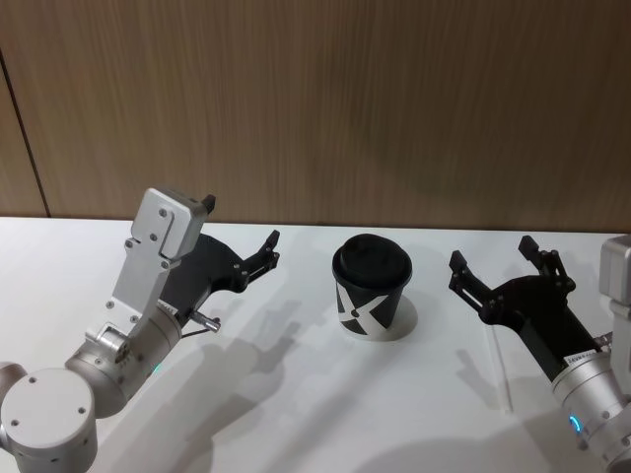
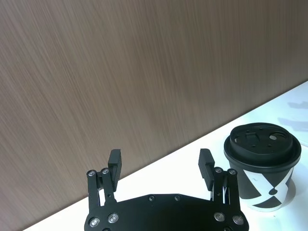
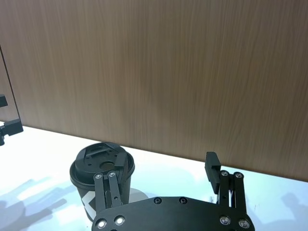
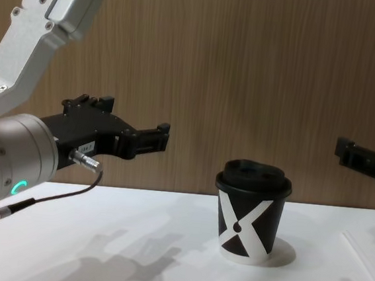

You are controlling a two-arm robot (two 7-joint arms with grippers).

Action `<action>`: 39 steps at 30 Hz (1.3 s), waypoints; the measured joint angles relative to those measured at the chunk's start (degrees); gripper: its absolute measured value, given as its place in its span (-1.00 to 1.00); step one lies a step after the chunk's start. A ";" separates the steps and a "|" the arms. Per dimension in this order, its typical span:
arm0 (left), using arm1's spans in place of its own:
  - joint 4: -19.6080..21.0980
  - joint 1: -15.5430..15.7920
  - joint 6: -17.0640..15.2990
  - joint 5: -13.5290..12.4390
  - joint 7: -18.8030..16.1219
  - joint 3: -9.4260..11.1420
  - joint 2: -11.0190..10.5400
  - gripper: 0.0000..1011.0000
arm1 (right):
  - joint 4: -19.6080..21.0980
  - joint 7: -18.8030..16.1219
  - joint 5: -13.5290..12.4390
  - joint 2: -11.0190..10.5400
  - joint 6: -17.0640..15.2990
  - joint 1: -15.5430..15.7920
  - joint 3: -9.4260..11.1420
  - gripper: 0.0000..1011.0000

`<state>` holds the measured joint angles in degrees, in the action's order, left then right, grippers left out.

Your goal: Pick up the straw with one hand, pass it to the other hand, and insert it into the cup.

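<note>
Both wide open, empty, left gripper [image 1: 240,223], right gripper [image 1: 493,253]

Demo lab, white table [image 1: 296,404], wood-panelled wall [image 1: 345,99]

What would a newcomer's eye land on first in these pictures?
The black cup with its white X stands mid-table, lid on. An open claw hovers on each side of it, the left claw and the right claw. A thin white straw lies flat on the table under the right claw.
</note>
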<state>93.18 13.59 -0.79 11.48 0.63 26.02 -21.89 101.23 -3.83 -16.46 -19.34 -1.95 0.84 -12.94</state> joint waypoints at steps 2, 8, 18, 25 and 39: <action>0.00 0.00 0.00 0.00 0.00 0.00 0.00 0.98 | 0.00 0.00 0.00 0.00 0.00 0.00 0.00 0.98; 0.00 0.00 0.00 0.00 0.00 0.00 0.00 0.98 | 0.00 0.00 0.00 0.00 0.00 0.00 0.00 0.98; 0.00 0.00 0.00 0.00 0.00 0.00 0.00 0.98 | 0.00 0.00 0.00 0.00 0.00 0.00 0.00 0.98; 0.00 0.00 0.00 0.00 0.00 0.00 0.00 0.98 | 0.00 0.00 0.00 0.00 0.00 0.00 0.00 0.98; 0.00 0.00 0.00 0.00 0.00 0.00 0.00 0.98 | 0.00 0.00 0.00 0.00 0.00 0.00 0.00 0.98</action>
<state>93.18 13.59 -0.79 11.48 0.63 26.02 -21.89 101.23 -3.83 -16.47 -19.33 -1.95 0.84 -12.94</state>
